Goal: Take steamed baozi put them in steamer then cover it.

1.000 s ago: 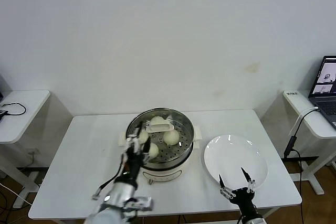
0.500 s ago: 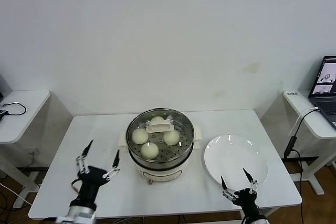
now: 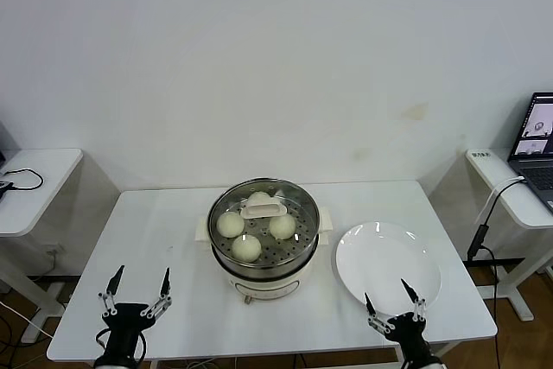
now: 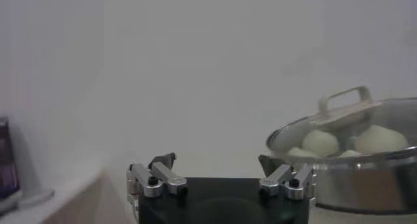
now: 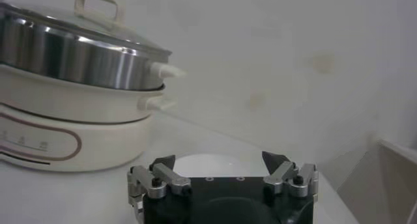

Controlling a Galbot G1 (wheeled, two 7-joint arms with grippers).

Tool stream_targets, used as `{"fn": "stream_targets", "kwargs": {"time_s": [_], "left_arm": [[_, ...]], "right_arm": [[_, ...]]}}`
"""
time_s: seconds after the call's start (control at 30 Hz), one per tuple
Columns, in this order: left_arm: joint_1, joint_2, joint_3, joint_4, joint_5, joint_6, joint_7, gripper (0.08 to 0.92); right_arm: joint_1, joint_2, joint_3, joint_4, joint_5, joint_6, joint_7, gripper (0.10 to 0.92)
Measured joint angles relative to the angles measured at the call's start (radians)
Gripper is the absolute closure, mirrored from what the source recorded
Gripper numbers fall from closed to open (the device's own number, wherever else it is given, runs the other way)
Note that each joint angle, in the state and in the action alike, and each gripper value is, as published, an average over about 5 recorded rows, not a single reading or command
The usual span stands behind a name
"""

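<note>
The steel steamer [image 3: 263, 276] stands at the table's middle with the clear glass cover [image 3: 263, 208] on it. Through the glass I see the cream-white baozi [image 3: 246, 248] on the perforated tray. My left gripper [image 3: 137, 282] is open and empty at the table's front left edge, well clear of the pot. My right gripper [image 3: 386, 293] is open and empty at the front right edge, near the white plate. The left wrist view shows the covered steamer [image 4: 365, 173] off to one side. The right wrist view shows the steamer [image 5: 71, 62] with its cover handle [image 5: 98, 7].
A flat white plate [image 3: 387, 266] lies right of the steamer. Small white side tables stand at the far left [image 3: 34, 183] and far right [image 3: 518, 192], the right one with a laptop [image 3: 536, 140]. A white wall is behind.
My left gripper has let go at the steamer and drawn back to the front left edge of the table, open. The right gripper has hardly moved.
</note>
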Motion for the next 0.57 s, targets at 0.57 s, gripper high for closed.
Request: {"fn": "stream_targets", "kwargs": {"time_s": [0.57], "left_arm": [[0.020, -0.001, -0.019, 0.057, -0.102, -0.026, 0.023, 0.177]], "right_arm": [[-0.039, -0.047, -0.057, 0.046, 0.086, -0.049, 0.007, 0.203]]}}
